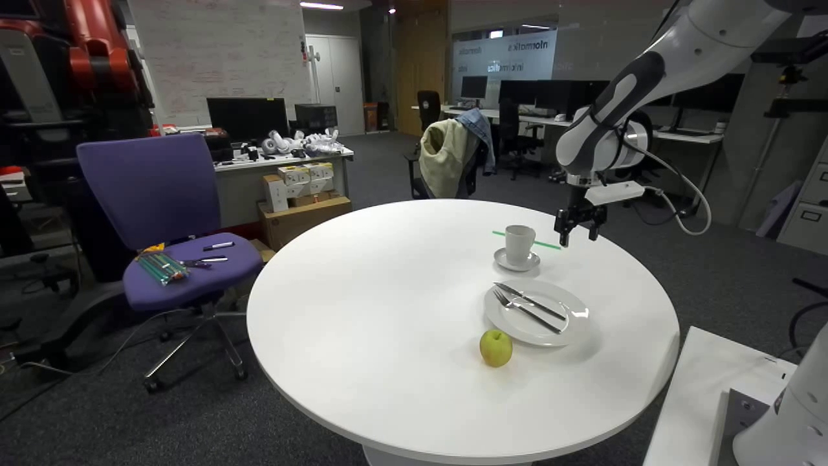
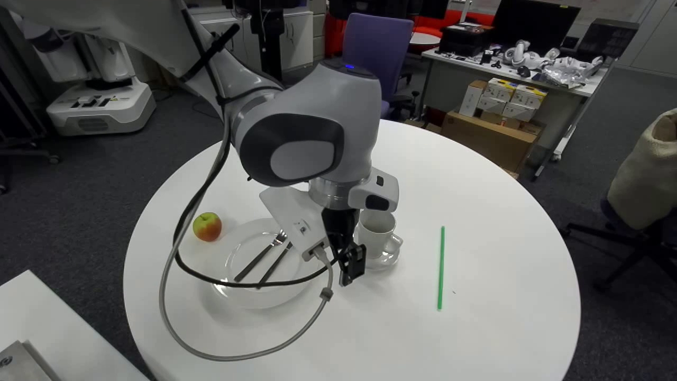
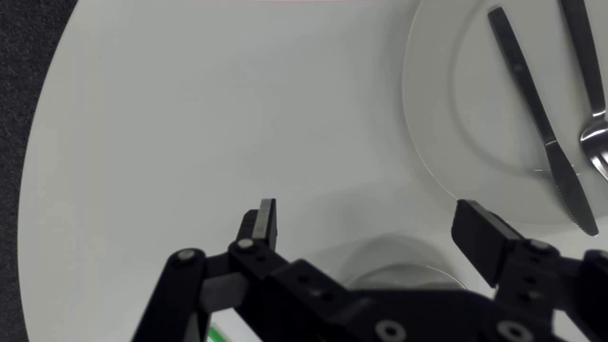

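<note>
My gripper [image 1: 579, 239] hangs above the round white table, its jaws wide apart with nothing between them. Nearest to it is a white mug [image 1: 519, 244] on a saucer [image 1: 517, 265]. In the wrist view part of the saucer's rim [image 3: 408, 274] shows beyond the gripper's body, which hides the mug. A white plate [image 3: 430, 114] lies to the right there, bearing a knife [image 3: 532, 99] and a fork [image 3: 586, 61]. Beside the plate sits a yellow-green and red apple [image 2: 207, 226]. A green straw [image 2: 441, 269] rests on the table past the mug.
The round table [image 1: 362, 310] has its edge at the left of the wrist view. A grey cable [image 2: 232, 359] loops from the arm across the plate in an exterior view. A purple chair [image 1: 155, 188] and a cluttered desk [image 1: 291, 157] stand behind the table.
</note>
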`<state>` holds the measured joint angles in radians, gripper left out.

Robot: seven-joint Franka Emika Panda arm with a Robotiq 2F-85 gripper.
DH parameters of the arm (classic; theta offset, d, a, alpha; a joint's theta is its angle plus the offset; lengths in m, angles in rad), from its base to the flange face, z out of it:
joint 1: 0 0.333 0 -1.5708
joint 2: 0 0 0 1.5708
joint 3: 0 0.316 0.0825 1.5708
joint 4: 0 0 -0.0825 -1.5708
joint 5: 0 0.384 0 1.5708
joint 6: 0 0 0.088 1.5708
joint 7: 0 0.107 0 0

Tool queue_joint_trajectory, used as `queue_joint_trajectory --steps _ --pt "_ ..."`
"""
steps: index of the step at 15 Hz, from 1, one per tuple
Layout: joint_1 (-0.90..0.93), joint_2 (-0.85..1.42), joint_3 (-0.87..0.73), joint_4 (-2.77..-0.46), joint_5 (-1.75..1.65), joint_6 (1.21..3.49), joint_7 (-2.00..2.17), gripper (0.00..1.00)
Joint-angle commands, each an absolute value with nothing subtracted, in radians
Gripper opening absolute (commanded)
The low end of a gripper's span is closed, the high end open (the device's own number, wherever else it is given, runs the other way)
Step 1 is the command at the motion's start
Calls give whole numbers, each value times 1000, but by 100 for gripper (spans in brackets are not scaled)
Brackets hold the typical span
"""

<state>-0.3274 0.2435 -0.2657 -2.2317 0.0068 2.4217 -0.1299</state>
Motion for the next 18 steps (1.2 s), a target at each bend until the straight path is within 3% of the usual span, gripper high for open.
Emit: queue_joint_trajectory --steps 1,18 --pt "-326 243 -267 -2231 6 2420 -132 100" --pt "-207 245 -251 -2280 -164 2556 -30 100"
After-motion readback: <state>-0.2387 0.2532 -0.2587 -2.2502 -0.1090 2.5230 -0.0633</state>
